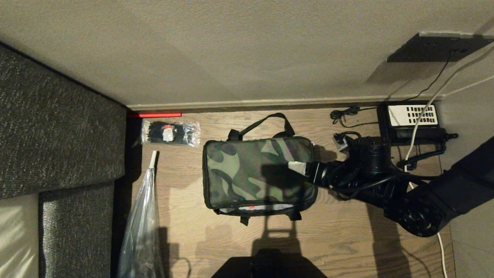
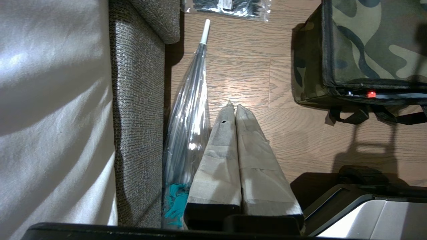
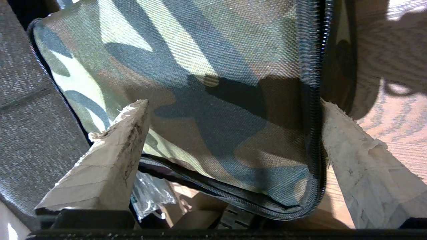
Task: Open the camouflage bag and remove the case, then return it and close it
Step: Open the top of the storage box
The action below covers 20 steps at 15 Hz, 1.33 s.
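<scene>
While the right pincer (image 1: 296, 166) hovers spread wide over the right end of the camouflage bag (image 1: 257, 174), which lies mid-floor near the wall, opening looks barely begun; next it must lift the lid. Left pincer (image 2: 233, 110): pressed together, parked.

Wooden floor (image 1: 347, 239) bears camouflage bag (image 1: 254, 170), tie packet (image 1: 170, 133).

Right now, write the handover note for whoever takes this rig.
Right pincer: open, over the right end of the camouflage bag, holding nothing.
Left pincer: shut, empty, parked over the floor beside the folded clear umbrella.
The bag lies on the wooden floor; its lid is down, with a gap on the near side showing a red mark.
Case: not in view.
Done or left: cannot tell from here; check under the lid first.
</scene>
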### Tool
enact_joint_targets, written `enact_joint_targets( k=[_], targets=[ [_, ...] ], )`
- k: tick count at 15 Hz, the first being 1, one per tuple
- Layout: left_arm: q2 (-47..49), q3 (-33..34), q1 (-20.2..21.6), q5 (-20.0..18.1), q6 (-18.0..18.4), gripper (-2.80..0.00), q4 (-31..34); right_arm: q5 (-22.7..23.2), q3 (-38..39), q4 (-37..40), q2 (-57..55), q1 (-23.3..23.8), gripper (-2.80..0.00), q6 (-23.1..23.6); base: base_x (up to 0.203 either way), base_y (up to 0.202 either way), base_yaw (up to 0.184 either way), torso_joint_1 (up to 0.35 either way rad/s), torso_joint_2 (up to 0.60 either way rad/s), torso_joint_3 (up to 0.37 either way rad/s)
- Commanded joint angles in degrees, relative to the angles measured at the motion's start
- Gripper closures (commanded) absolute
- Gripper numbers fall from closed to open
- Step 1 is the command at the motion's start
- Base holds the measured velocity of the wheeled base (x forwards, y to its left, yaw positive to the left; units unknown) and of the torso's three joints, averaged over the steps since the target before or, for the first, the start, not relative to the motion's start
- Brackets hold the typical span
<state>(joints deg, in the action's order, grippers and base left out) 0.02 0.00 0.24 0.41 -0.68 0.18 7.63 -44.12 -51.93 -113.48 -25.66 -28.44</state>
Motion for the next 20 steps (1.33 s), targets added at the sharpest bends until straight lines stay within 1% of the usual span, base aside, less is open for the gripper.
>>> enact_joint_targets(
  k=[1,5,9,10,14,16,18,20],
  targets=[
    [-0.11,0.18,0.02,0.02,-0.02,0.0,-0.01,0.1,-0.15,0.39,0.99,-0.7,-2.8,-0.54,0.0,0.0,0.0,0.0,0.0,0.0],
    [-0.11,0.18,0.02,0.02,-0.02,0.0,-0.01,0.45,-0.79,3.59,3.88,-2.29,-2.8,-5.13,0.0,0.0,0.0,0.0,0.0,0.0],
    [-0.11,0.18,0.02,0.02,-0.02,0.0,-0.01,0.45,-0.8,3.68,4.76,-2.47,-2.8,-5.84,0.0,0.0,0.0,0.0,0.0,0.0],
    [-0.11,0.18,0.02,0.02,-0.02,0.0,-0.01,0.54,-0.97,3.68,4.94,-2.47,-2.8,-6.8,0.0,0.0,0.0,0.0,0.0,0.0],
    [-0.09,0.18,0.02,0.02,-0.02,0.0,-0.01,0.45,-1.37,3.75,4.98,-2.43,-2.8,-7.86,0.0,0.0,0.0,0.0,0.0,0.0],
    [-0.03,0.18,0.02,0.02,-0.02,0.0,-0.01,0.41,-0.79,3.47,4.64,-2.38,-2.8,-7.11,0.0,0.0,0.0,0.0,0.0,0.0],
    [-0.11,0.18,0.02,0.02,-0.02,0.0,-0.01,0.01,-0.71,3.4,3.11,-2.32,-2.8,-4.2,0.0,0.0,0.0,0.0,0.0,0.0],
    [-0.11,0.18,0.02,0.02,-0.02,0.0,-0.01,-0.16,-0.36,3.67,2.73,-1.48,-2.8,0.01,0.0,0.0,0.0,0.0,0.0,0.0]
  ],
)
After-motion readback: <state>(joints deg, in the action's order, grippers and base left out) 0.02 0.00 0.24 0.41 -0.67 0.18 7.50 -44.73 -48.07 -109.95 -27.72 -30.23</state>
